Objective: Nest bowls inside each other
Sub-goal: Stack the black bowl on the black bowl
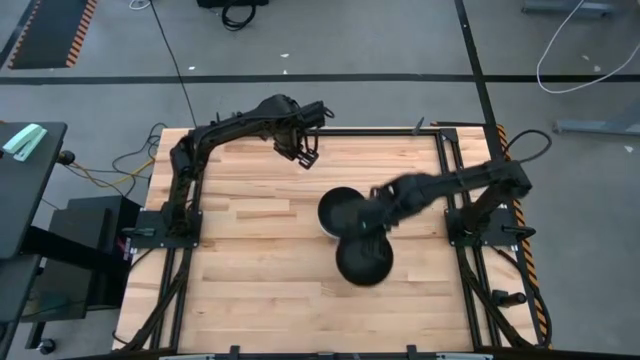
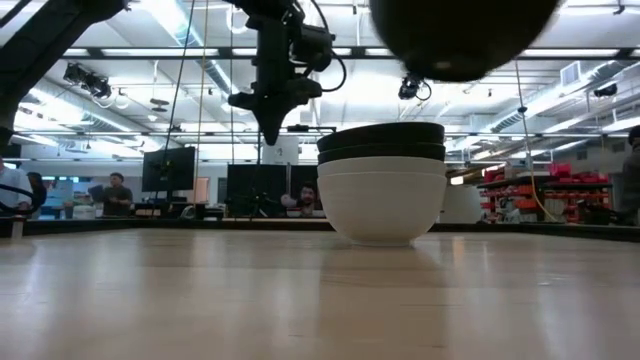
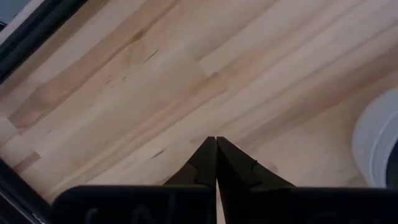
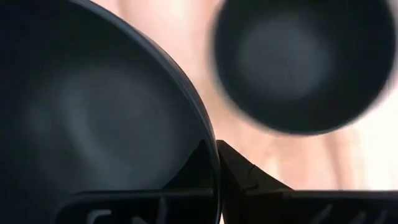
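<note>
A stack of nested bowls [image 2: 382,190] stands on the table, white ones below and black ones on top; from above it shows as one black bowl [image 1: 343,212]. My right gripper [image 4: 216,163] reaches in from the right side and is shut on another black bowl [image 1: 365,260], held high above the table [image 2: 465,35], nearer than the stack. My left gripper [image 1: 308,160] hangs shut over the far part of the table [image 2: 272,135], touching nothing. The stack's white rim [image 3: 378,146] shows in the left wrist view. My right gripper holds the black bowl by its rim [image 4: 200,124], one finger inside the bowl and one outside it. The fingers come at the rim from above, slanting in from the table's right. The bowl is lifted clear of the table.
Bare wooden tabletop [image 1: 260,260] lies to the left and near side of the stack. Black frame rails run along the table's edges [image 1: 455,250]. People sit at desks in the room beyond the far edge [image 2: 115,195].
</note>
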Available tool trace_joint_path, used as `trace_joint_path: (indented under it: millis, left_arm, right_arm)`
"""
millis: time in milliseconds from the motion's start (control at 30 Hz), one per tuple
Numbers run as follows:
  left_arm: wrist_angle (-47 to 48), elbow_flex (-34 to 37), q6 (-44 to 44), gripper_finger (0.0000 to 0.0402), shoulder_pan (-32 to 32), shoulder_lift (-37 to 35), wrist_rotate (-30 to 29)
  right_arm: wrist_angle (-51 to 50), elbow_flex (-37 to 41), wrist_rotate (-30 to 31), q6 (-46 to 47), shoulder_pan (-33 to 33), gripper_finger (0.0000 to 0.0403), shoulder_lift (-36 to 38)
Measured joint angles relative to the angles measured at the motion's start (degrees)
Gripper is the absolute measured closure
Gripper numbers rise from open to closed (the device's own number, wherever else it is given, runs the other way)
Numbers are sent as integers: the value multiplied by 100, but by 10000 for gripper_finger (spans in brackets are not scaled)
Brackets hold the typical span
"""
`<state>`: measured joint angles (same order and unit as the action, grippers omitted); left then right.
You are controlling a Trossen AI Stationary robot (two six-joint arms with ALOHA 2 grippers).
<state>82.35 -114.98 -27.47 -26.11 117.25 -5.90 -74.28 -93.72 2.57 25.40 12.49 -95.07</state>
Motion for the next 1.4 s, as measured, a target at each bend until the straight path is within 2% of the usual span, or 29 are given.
trace_joint_path:
  millis: [400, 533, 733, 967, 1400]
  left_arm:
    - [-249, 0, 269, 373, -547, 0, 22]
    - [-366, 0, 315, 379, -674, 0, 212]
    - [-294, 0, 486, 389, -748, 0, 238]
    - [-348, 33, 565, 379, -754, 0, 280]
    - [-673, 1175, 451, 389, -641, 7, 412]
  right_arm:
    - [118, -270, -4, -1184, -2034, 398, -93]
    - [273, -270, -327, -1457, -2416, 398, -446]
    - [236, -268, -472, -1660, -2387, 398, -939]
    - [272, -265, -481, -1662, -2348, 398, -1038]
    - [317, -243, -492, -1831, -2404, 398, -1038]
